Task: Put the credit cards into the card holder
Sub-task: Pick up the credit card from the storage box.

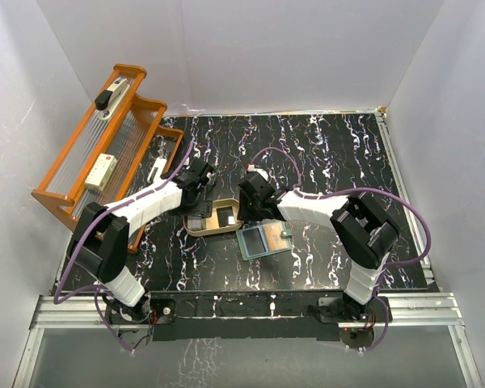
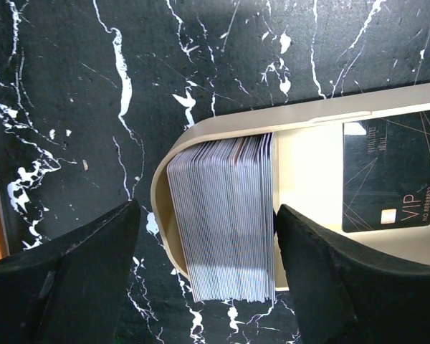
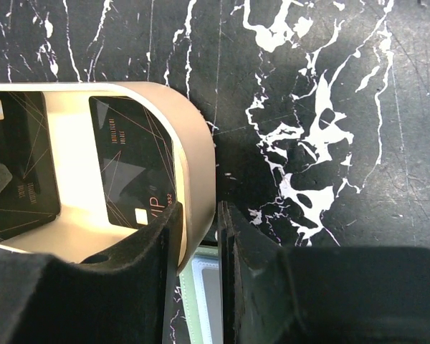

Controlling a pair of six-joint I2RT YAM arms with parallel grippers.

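Tan oval plastic dish [image 2: 272, 127] on black, white-veined marble surface [image 1: 331, 153]. Stack of pale plastic credit cards [image 2: 226, 215] standing on edge inside one rounded end of dish, between wide-spread left fingers [image 2: 79, 279]. Black VIP card [image 2: 394, 175] lying flat inside dish. Right fingers [image 3: 140, 279] narrow, pinching wall at opposite end of dish. Open teal-blue card holder [image 1: 263, 240] just beside dish.

We see a black, white-veined marble tabletop [image 1: 331, 153] enclosed by white walls [image 1: 267, 48]; an orange wooden rack [image 1: 145, 105] stands far left.
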